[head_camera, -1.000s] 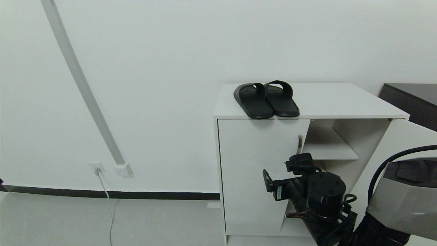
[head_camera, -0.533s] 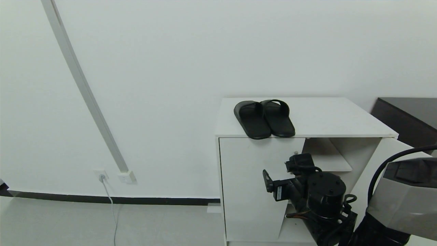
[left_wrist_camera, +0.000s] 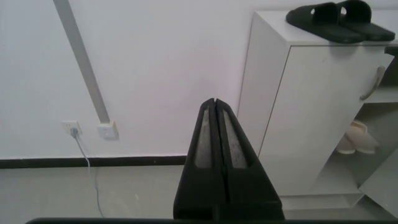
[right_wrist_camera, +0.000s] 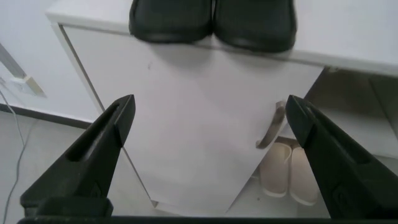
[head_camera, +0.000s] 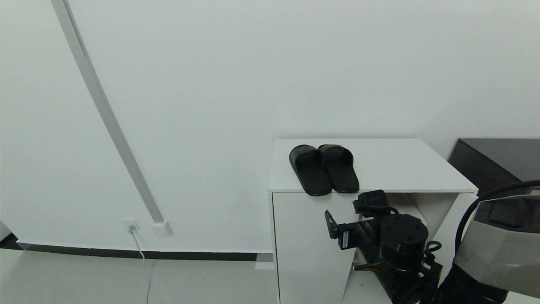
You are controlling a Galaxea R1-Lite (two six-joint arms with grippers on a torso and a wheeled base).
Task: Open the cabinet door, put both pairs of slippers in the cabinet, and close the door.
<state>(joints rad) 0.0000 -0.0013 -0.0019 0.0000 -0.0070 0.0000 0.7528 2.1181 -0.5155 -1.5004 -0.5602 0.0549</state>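
One black pair (head_camera: 324, 169) atop cabinet (head_camera: 392, 164), not stowed; spread right gripper (right_wrist_camera: 209, 104) should grab it next; left gripper (left_wrist_camera: 214, 106) pressed together.

The black slippers (right_wrist_camera: 171, 18) are fully in view; the right arm (head_camera: 400, 245) partly covers the open cabinet (head_camera: 392, 169).

a plain white wall (head_camera: 253, 63) runs across the back, with a grey strip (head_camera: 105, 114) slanting down it to a small box (head_camera: 162, 228) beside a socket (head_camera: 130, 226). a cable (head_camera: 143, 261) hangs from the socket to the pale floor (head_camera: 84, 278), where a black skirting (head_camera: 126, 253) lines the wall's foot. a dark unit (head_camera: 498, 156) stands at the far right.
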